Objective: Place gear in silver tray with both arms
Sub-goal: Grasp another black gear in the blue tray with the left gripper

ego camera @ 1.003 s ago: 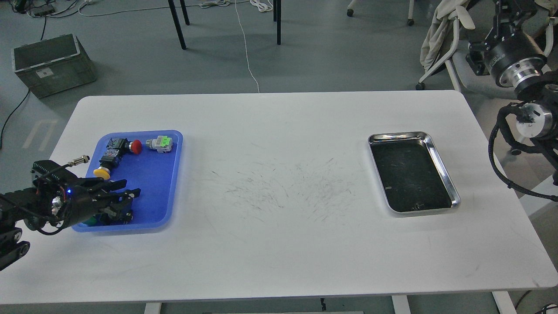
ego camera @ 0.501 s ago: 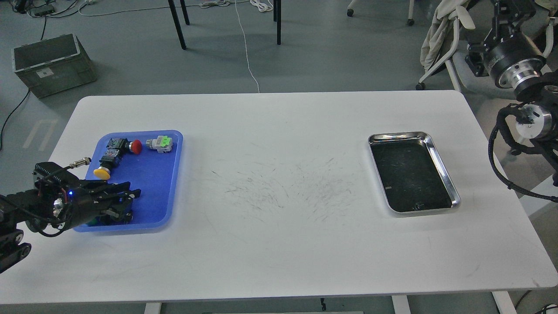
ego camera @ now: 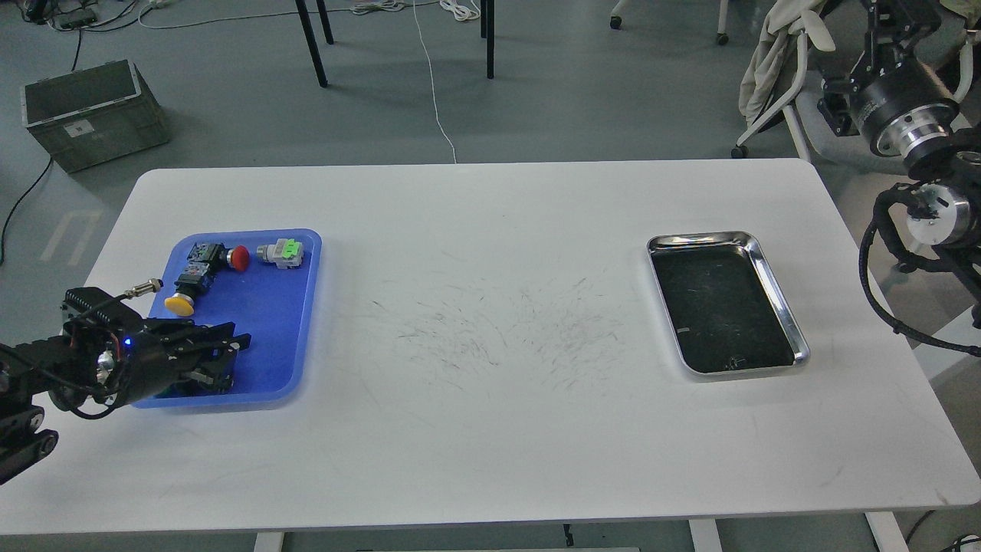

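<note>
Steel, polished at the raised rim and dark and scuffed in the bottom, the silver tray (ego camera: 774, 287) lay at the right of the frame on the white worktop (ego camera: 490, 429), a rectangle with rounded corners. Fine grey scratches marked the worktop's matte centre.

At the left sat a blue tray (ego camera: 303, 307) of smooth plastic, also round-cornered. In its upper part lay a red button (ego camera: 240, 257) on a black body, a yellow button (ego camera: 178, 304) on another, and a grey part with a green patch (ego camera: 280, 252). A green thing in the tray's lower left corner was mostly hidden behind the left gripper (ego camera: 226, 349), and I could not make it out.

The left arm (ego camera: 46, 376) came in from the lower left, black, cabled, with a small blue light. Its gripper lay low over the blue tray's lower part; the fingers (ego camera: 230, 338) were dark against dark parts beneath, and I could not tell whether they were spread or pinching anything.

The right arm (ego camera: 904, 115), black with silver cylindrical sections, stood at the upper right, off the worktop's edge. Its gripper (ego camera: 893, 19) was cut off by the top of the frame, so its fingers' state could not be told.
</note>
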Action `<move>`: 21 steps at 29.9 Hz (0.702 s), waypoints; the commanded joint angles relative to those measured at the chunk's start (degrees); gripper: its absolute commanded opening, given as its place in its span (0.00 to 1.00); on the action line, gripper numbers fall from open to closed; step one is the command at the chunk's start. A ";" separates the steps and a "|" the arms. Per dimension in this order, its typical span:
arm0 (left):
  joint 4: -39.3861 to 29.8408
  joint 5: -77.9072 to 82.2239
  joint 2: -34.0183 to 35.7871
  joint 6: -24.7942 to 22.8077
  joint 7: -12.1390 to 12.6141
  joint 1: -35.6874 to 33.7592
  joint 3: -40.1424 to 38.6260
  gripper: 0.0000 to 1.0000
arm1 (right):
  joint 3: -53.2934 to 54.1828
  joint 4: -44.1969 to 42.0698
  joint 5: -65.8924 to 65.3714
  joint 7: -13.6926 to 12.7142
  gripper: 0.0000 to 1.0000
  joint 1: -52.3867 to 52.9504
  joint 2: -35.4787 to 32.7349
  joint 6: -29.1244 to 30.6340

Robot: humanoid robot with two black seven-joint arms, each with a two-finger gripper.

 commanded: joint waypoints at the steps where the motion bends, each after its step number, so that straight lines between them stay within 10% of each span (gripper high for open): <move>1: -1.58 0.70 0.31 0.01 -0.01 0.59 0.01 0.22 | 0.00 0.09 0.01 0.00 0.93 0.00 -0.02 0.00; 13: -2.03 0.17 1.63 -0.08 -0.01 0.41 -0.08 0.22 | 0.00 0.18 0.01 0.00 0.93 -0.09 -0.01 0.00; 21: -4.40 -0.01 3.56 -0.25 -0.01 0.41 -0.08 0.46 | 0.00 0.18 0.01 0.00 0.93 -0.35 0.07 0.00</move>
